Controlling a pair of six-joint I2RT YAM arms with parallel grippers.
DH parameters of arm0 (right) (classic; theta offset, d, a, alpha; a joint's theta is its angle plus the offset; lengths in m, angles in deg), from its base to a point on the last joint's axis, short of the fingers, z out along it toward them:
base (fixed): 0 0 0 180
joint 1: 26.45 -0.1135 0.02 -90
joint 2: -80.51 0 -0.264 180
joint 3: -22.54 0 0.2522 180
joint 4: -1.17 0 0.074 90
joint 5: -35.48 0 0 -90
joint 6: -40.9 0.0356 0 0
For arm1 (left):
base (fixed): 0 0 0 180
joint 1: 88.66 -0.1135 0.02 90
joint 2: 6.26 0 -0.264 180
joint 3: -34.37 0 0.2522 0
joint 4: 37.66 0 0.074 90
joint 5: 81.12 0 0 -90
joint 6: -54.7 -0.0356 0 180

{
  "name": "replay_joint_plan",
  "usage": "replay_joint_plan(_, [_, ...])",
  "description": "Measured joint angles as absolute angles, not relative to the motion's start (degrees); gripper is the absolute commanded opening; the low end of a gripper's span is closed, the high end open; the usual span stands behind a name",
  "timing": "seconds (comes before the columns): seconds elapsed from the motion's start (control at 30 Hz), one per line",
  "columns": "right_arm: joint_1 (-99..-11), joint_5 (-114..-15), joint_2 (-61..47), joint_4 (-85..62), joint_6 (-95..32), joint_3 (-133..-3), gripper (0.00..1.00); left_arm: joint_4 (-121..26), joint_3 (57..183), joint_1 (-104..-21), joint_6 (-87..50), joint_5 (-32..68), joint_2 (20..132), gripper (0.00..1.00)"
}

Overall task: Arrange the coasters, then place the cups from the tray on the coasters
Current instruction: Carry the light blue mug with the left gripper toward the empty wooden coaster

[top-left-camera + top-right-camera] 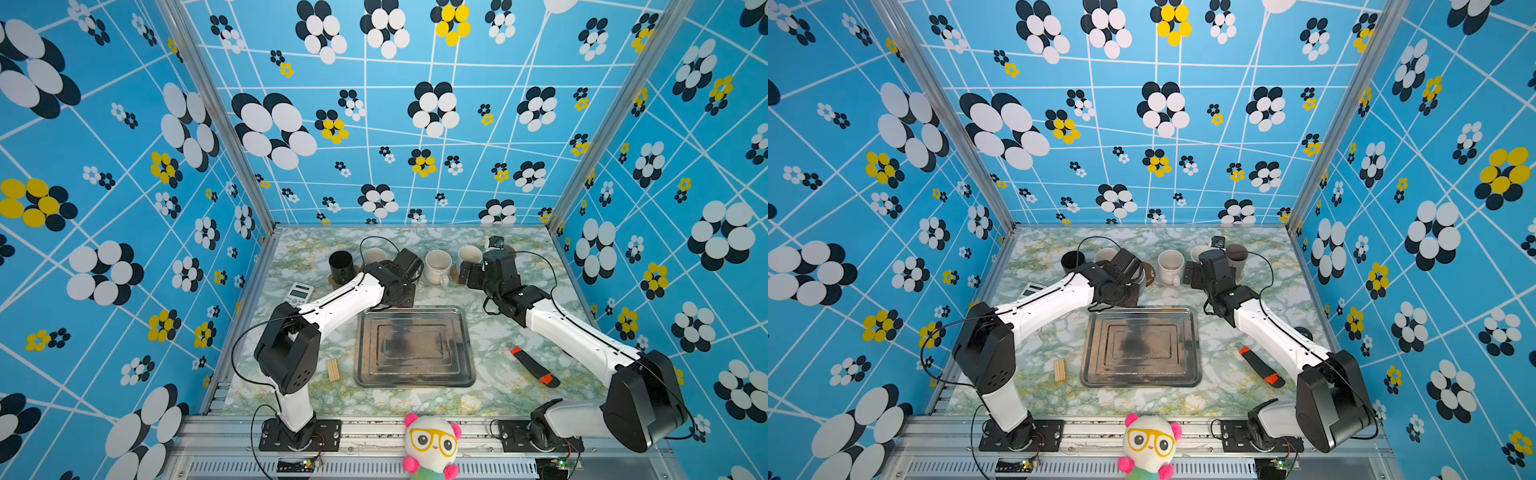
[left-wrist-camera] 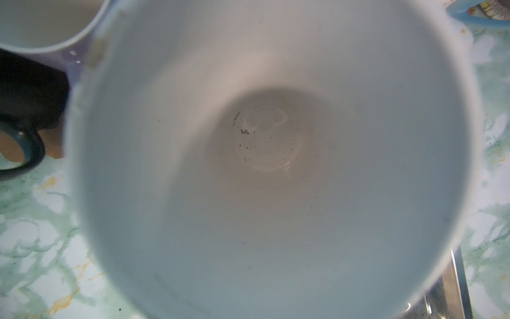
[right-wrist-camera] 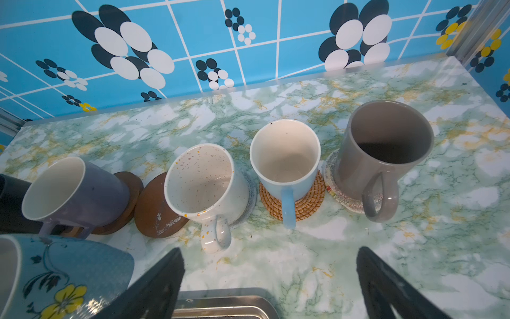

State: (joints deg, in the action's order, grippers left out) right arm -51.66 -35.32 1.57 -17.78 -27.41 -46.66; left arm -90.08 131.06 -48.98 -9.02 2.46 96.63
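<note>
My left gripper (image 1: 405, 266) is shut on a flowered light blue cup (image 3: 69, 279), whose pale inside (image 2: 265, 165) fills the left wrist view and hides the fingers. It hangs beside a bare dark brown coaster (image 3: 157, 210). Along the back stand a black cup (image 1: 341, 266), a lavender cup (image 3: 71, 190) on a brown disc (image 3: 129, 187), a speckled white cup (image 3: 204, 179), a light blue cup (image 3: 285, 154) on a rattan coaster (image 3: 303, 204) and a grey cup (image 3: 386, 149) on a pale woven coaster (image 3: 331, 182). My right gripper (image 3: 270, 276) is open, with nothing between its fingers. The tray (image 1: 361, 353) holds nothing.
A calculator (image 1: 300, 293) lies under my left arm. A bundle of wooden sticks (image 1: 332, 370) lies left of the tray, and a black and orange knife (image 1: 534, 365) to its right. A plush toy (image 1: 432, 444) sits on the front rail. Patterned walls close three sides.
</note>
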Motion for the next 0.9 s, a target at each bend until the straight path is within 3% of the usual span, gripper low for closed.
replay_joint_plan(0.9, [-51.0, -36.0, 1.6, -18.0, -27.4, -46.9, 0.99, -93.3, 146.0, -52.7, -13.9, 2.9, 109.7, 0.0])
